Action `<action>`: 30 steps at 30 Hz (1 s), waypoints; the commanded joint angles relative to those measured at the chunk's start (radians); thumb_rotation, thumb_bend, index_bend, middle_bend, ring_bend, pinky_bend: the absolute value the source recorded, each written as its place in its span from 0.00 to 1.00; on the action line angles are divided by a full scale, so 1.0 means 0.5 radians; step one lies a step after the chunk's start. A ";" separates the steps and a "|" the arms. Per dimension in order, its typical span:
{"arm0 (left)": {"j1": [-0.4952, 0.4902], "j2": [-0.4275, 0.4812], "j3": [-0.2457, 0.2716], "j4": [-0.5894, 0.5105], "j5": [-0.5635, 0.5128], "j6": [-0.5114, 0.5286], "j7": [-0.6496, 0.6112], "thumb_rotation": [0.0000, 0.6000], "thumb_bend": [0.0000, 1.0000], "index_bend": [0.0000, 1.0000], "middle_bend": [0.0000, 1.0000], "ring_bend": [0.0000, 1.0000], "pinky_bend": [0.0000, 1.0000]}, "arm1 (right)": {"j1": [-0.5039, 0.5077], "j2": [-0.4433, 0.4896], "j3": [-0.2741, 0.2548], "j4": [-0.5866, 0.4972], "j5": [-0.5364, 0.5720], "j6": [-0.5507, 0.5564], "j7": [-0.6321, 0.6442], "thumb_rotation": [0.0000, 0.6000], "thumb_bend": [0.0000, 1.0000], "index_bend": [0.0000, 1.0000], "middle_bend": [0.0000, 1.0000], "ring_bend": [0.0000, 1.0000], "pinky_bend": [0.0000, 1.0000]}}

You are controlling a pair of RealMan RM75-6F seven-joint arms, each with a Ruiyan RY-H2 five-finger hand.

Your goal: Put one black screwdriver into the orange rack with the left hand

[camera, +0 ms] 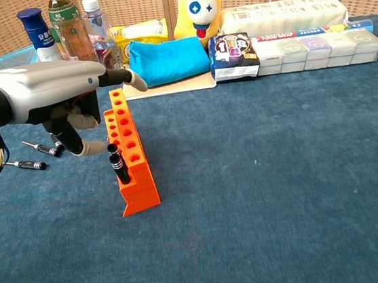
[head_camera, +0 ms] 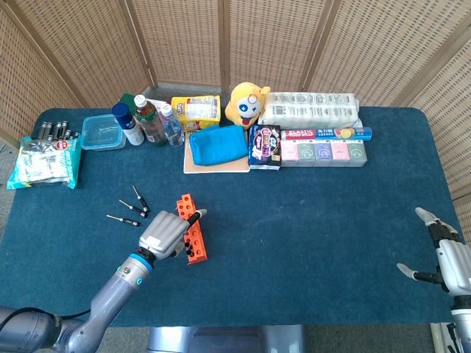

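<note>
- Black screwdrivers [camera: 117, 167]: two stand in the orange rack [camera: 131, 162] near end; three more lie on the tabletop [head_camera: 309, 235] left of it. Light, stiff, slim; pinch yours by the handle.
- Left hand [head_camera: 166, 234] beside the rack, fingers curled; whether it holds one, cannot tell.
- Right hand [head_camera: 441, 254] spread, empty.

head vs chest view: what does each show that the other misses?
Head only: right hand at the table's right edge, fingers apart, holding nothing; the battery pack at far left. Chest only: two black screwdriver handles standing in the orange rack near its front end, side-on. Both: left hand beside the rack, loose screwdrivers on the cloth, the yellow plush.
</note>
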State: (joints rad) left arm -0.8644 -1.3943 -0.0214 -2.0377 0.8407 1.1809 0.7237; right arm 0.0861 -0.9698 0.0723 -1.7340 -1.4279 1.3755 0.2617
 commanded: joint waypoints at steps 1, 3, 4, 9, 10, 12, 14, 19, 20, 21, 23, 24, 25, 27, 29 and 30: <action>0.002 0.004 -0.008 -0.017 0.003 -0.003 -0.006 1.00 0.32 0.10 1.00 1.00 1.00 | -0.001 0.002 0.000 0.000 0.000 0.002 0.004 1.00 0.00 0.04 0.10 0.17 0.11; 0.006 0.017 -0.012 -0.037 0.018 0.004 -0.009 1.00 0.32 0.10 1.00 1.00 1.00 | -0.001 0.003 0.000 0.000 0.000 0.001 0.006 1.00 0.00 0.04 0.10 0.17 0.11; 0.012 0.033 -0.018 -0.058 0.035 0.015 -0.014 1.00 0.32 0.10 1.00 1.00 1.00 | -0.001 0.003 0.000 0.001 -0.001 0.001 0.007 1.00 0.00 0.04 0.10 0.17 0.11; 0.044 0.133 -0.040 -0.161 0.110 0.063 -0.050 1.00 0.30 0.09 1.00 1.00 1.00 | 0.001 0.003 -0.001 0.004 -0.003 -0.003 0.008 1.00 0.00 0.04 0.10 0.17 0.11; 0.054 0.161 -0.046 -0.188 0.133 0.078 -0.064 1.00 0.30 0.09 1.00 1.00 1.00 | 0.001 0.003 -0.002 0.004 -0.004 -0.004 0.008 1.00 0.00 0.04 0.10 0.17 0.11; 0.086 0.241 -0.048 -0.251 0.204 0.115 -0.095 1.00 0.27 0.08 0.96 0.97 0.97 | 0.001 0.003 -0.002 0.006 -0.005 -0.004 0.006 1.00 0.00 0.04 0.10 0.17 0.11; 0.118 0.312 -0.040 -0.294 0.266 0.146 -0.119 1.00 0.25 0.03 0.80 0.84 0.90 | 0.002 0.002 -0.003 0.007 -0.007 -0.005 0.003 1.00 0.00 0.04 0.10 0.17 0.11; 0.239 0.576 0.058 -0.397 0.411 0.210 -0.165 1.00 0.15 0.00 0.12 0.22 0.51 | 0.004 -0.004 -0.009 0.009 -0.022 -0.003 -0.019 1.00 0.00 0.04 0.10 0.16 0.11; 0.262 0.620 0.078 -0.403 0.430 0.220 -0.172 1.00 0.13 0.00 0.06 0.16 0.46 | 0.004 -0.006 -0.010 0.009 -0.025 -0.002 -0.024 1.00 0.00 0.04 0.10 0.16 0.11; 0.287 0.660 0.097 -0.406 0.455 0.232 -0.188 1.00 0.12 0.00 0.03 0.13 0.44 | 0.004 -0.008 -0.011 0.009 -0.028 -0.001 -0.030 1.00 0.00 0.04 0.09 0.16 0.11; 0.361 0.749 0.144 -0.395 0.543 0.268 -0.263 1.00 0.10 0.00 0.00 0.07 0.36 | 0.005 -0.015 -0.014 0.011 -0.034 0.001 -0.048 1.00 0.00 0.04 0.09 0.15 0.11; 0.390 0.778 0.162 -0.385 0.589 0.277 -0.303 1.00 0.09 0.00 0.00 0.05 0.34 | 0.005 -0.018 -0.015 0.012 -0.036 0.002 -0.059 1.00 0.00 0.04 0.09 0.15 0.11; 0.428 0.809 0.182 -0.364 0.640 0.300 -0.352 1.00 0.09 0.00 0.00 0.03 0.31 | 0.006 -0.022 -0.015 0.013 -0.038 0.004 -0.069 1.00 0.00 0.04 0.09 0.15 0.11; 0.529 0.865 0.233 -0.282 0.804 0.373 -0.481 1.00 0.09 0.00 0.00 0.01 0.26 | 0.007 -0.033 -0.016 0.018 -0.045 0.012 -0.099 1.00 0.00 0.03 0.09 0.14 0.11; 0.638 0.897 0.282 -0.169 0.966 0.471 -0.617 1.00 0.10 0.00 0.00 0.00 0.22 | 0.006 -0.045 -0.016 0.027 -0.053 0.024 -0.137 1.00 0.00 0.03 0.08 0.13 0.11; 0.686 0.906 0.303 -0.114 1.031 0.520 -0.676 1.00 0.10 0.00 0.00 0.00 0.21 | 0.006 -0.050 -0.015 0.030 -0.054 0.031 -0.152 1.00 0.00 0.03 0.08 0.13 0.11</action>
State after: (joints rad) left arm -0.5992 -0.9754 0.0871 -2.1698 1.2579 1.3705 0.4758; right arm 0.0892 -0.9901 0.0646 -1.7223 -1.4524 1.3858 0.1955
